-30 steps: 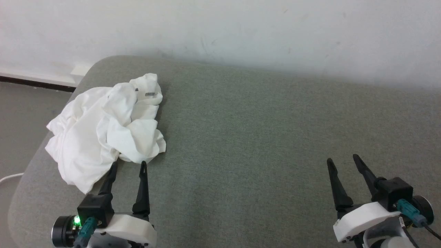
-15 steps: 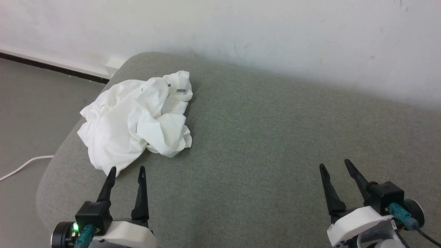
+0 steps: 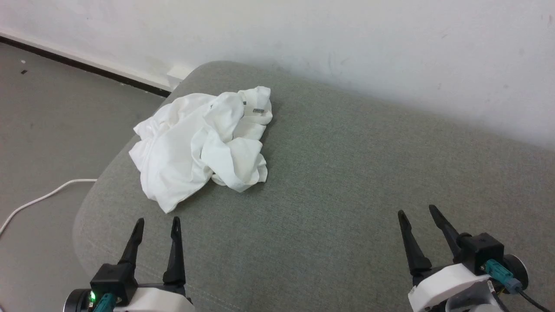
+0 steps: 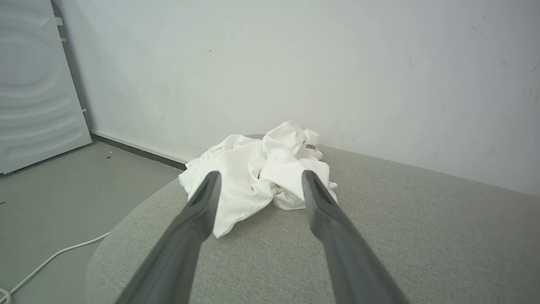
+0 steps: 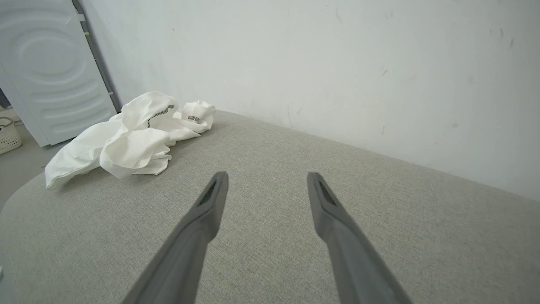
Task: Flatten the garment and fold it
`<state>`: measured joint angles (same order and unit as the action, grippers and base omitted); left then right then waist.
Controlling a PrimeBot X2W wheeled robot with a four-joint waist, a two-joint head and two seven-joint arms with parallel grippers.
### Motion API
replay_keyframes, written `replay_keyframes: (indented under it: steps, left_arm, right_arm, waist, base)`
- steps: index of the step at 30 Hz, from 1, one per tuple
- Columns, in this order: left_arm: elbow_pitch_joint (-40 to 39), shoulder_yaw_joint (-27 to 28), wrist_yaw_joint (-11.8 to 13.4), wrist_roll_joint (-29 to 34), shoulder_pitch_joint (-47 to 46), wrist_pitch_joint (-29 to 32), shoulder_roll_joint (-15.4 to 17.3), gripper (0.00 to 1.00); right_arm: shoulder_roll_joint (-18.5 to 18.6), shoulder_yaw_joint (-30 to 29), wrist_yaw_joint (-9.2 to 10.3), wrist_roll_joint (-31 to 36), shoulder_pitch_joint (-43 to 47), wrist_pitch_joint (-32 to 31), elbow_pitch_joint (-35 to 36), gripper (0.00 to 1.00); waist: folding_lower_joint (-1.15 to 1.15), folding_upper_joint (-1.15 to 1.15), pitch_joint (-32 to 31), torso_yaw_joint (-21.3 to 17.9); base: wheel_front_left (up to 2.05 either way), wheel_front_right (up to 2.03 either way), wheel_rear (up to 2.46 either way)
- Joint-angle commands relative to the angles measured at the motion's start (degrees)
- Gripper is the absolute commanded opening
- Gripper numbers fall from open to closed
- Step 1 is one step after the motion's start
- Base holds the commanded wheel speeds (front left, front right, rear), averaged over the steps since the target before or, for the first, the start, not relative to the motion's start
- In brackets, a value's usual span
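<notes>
1. The garment [image 3: 204, 143] is a white T-shirt. It lies in a crumpled heap at the far left corner of a grey padded seat [image 3: 347, 173], close to the rounded edge.
2. A white wall [image 3: 303, 34] stands behind the seat. A grey floor [image 3: 52, 130] is on the left, with a thin white cable [image 3: 39, 199] lying on it.
3. The left gripper [image 3: 157, 220] is well above the seat, near the shirt but not touching it. Its two fingers are apart and hold nothing.
4. The right gripper [image 3: 416, 210] is well apart from the shirt, over bare seat. Its fingers are also apart and hold nothing.
5. The head camera has turned since a second ago, so more floor shows now. The shirt has the same shape. The left fingertips were right at its edge then; now bare seat shows between.
6. The left wrist view shows a white ridged panel [image 4: 33, 84] by the wall. The right wrist view shows dark zigzag stitching [image 5: 158, 113] and part of a basket [image 5: 6, 135].
</notes>
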<state>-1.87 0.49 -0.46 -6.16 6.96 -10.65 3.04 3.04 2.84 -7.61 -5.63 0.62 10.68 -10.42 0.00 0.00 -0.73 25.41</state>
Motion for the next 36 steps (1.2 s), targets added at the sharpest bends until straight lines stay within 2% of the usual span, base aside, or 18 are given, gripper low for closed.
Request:
replay_keyframes:
  steps: [1, 27, 36]
  left_arm:
    - [-0.25, 0.2, 0.05, -0.37, 0.59, -0.57, -0.12, 1.0]
    - [-0.3, 0.09, 0.33, -2.98, 2.16, -3.69, -0.15, 1.0]
    - [-0.56, -0.23, 0.38, -3.6, 2.38, -4.35, -0.16, 1.0]
  right_arm:
    - [-0.11, 0.08, 0.09, -0.13, -0.33, 0.55, -0.58, 1.0]
    - [-0.15, 0.65, 0.11, -0.36, -1.11, 3.66, -3.96, 1.0]
    - [-0.16, 0.61, 0.12, -0.35, -1.16, 4.31, -4.43, 1.0]
  waist:
    - [0.0, 0.0, 0.07, 0.48]
    - [0.0, 0.0, 0.03, 7.27]
    - [0.0, 0.0, 0.18, 8.49]
  base:
    - [0.0, 0.0, 0.0]
    - [0.0, 0.0, 0.0]
    - [0.0, 0.0, 0.0]
